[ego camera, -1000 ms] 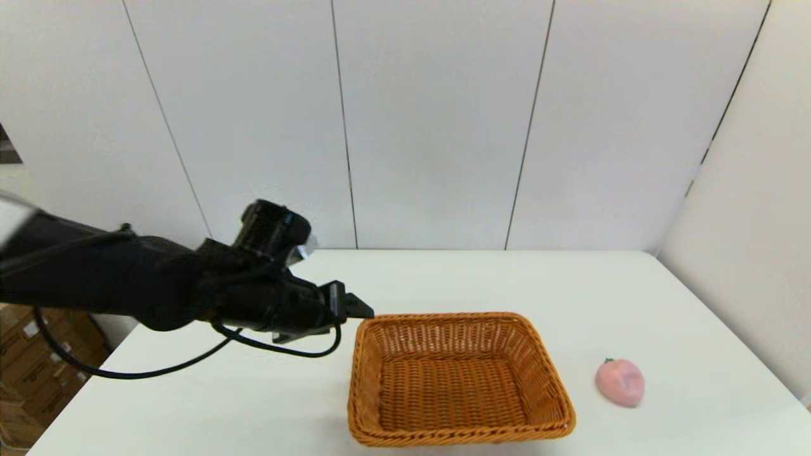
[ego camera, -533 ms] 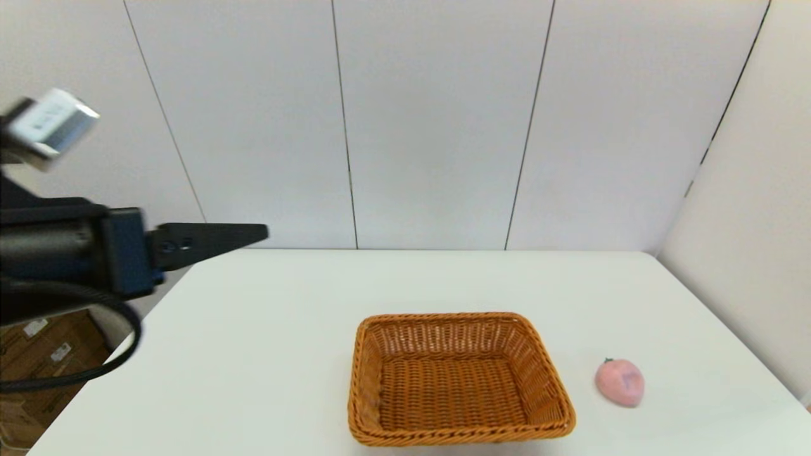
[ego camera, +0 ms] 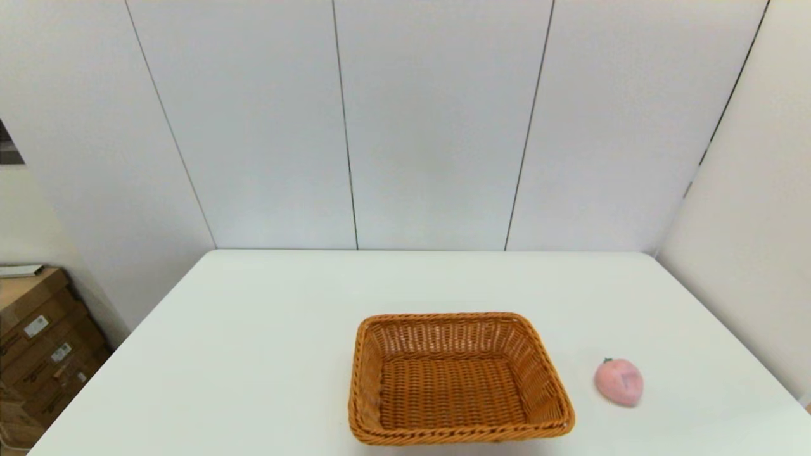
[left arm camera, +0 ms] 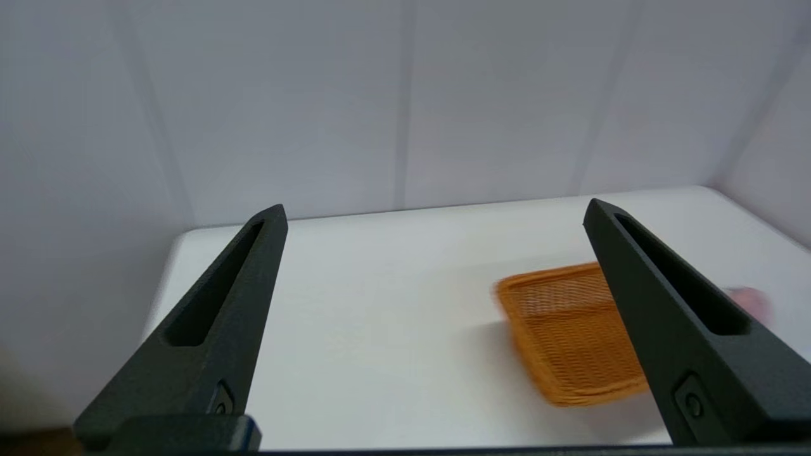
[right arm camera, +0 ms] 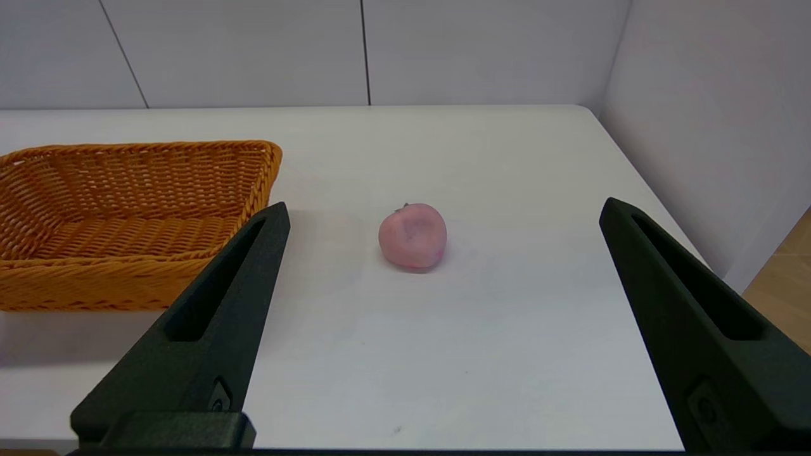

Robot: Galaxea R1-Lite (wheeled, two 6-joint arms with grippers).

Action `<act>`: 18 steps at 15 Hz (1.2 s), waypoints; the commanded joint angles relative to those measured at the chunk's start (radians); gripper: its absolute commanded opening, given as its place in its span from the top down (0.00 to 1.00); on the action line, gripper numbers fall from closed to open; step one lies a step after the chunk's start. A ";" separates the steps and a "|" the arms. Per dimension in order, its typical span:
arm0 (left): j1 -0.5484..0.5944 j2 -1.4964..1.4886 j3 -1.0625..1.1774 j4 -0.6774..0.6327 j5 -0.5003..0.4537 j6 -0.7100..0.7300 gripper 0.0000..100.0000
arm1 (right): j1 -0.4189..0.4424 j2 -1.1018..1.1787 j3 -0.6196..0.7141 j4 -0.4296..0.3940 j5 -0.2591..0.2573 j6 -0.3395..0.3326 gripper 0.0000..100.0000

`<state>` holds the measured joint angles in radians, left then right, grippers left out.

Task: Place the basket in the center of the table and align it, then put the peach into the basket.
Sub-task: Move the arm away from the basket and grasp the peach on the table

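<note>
Now gone from the head view: left gripper [left arm camera: 431,212], pulled well clear of the basket [ego camera: 457,379], fingers spread, empty. Basket set mid-tabletop [ego camera: 253,354], squared. Peach [ego camera: 619,381] just right of it; right gripper [right arm camera: 443,212] facing, fingers spread. Next, probably: picking the peach.

I can read no text, brand, number or sign anywhere. The cardboard boxes [ego camera: 38,342] on the floor, off beyond the worktop's left edge in the head view, carry small white labels [ego camera: 36,326], but whatever is printed on them is too small for me to make out.
</note>
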<state>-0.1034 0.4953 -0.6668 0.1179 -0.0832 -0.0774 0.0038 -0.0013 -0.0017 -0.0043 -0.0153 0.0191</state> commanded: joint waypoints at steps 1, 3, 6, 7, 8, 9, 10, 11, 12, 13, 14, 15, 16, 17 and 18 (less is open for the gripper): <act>0.131 -0.299 0.297 -0.003 0.016 0.008 0.00 | 0.001 0.000 0.000 0.000 0.000 0.001 0.00; 0.111 -0.386 0.414 0.000 0.051 0.015 0.00 | 0.001 0.001 0.000 0.000 0.000 0.001 0.00; 0.102 -0.501 0.543 -0.003 0.048 0.039 0.00 | 0.001 0.001 0.000 0.000 0.002 -0.001 0.00; 0.102 -0.495 0.586 -0.012 0.057 0.036 0.00 | 0.001 0.001 0.000 0.000 0.002 -0.001 0.00; 0.102 -0.495 0.627 -0.040 0.085 0.042 0.00 | 0.001 0.001 0.000 0.000 0.000 -0.001 0.00; 0.102 -0.497 0.656 -0.095 0.105 0.041 0.00 | 0.001 0.001 0.000 0.000 0.000 -0.004 0.00; 0.102 -0.495 0.665 -0.127 0.114 0.038 0.00 | 0.001 0.000 0.000 0.000 0.000 -0.004 0.00; 0.102 -0.495 0.665 -0.127 0.114 0.038 0.00 | 0.001 0.000 -0.004 0.012 0.000 -0.011 0.00; 0.102 -0.495 0.665 -0.127 0.114 0.033 0.00 | 0.001 0.024 -0.012 0.029 0.014 -0.044 0.00; 0.102 -0.495 0.665 -0.127 0.114 0.024 0.00 | 0.001 0.112 -0.077 0.086 0.026 -0.091 0.00; 0.102 -0.495 0.665 -0.124 0.114 0.018 0.00 | 0.001 0.277 -0.173 0.170 0.023 -0.091 0.00; 0.102 -0.497 0.665 -0.124 0.114 0.016 0.00 | 0.001 0.494 -0.293 0.222 0.026 -0.079 0.00; 0.102 -0.495 0.665 -0.124 0.115 0.021 0.00 | 0.001 0.665 -0.333 0.214 0.021 -0.085 0.00; 0.102 -0.497 0.665 -0.126 0.115 0.019 0.00 | 0.002 0.843 -0.379 0.210 0.017 -0.088 0.00; 0.102 -0.495 0.665 -0.126 0.114 0.016 0.00 | 0.007 1.003 -0.432 0.210 0.017 -0.088 0.00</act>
<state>-0.0017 -0.0017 -0.0019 -0.0072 0.0317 -0.0572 0.0043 0.3204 -0.1823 0.1432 0.0047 -0.0562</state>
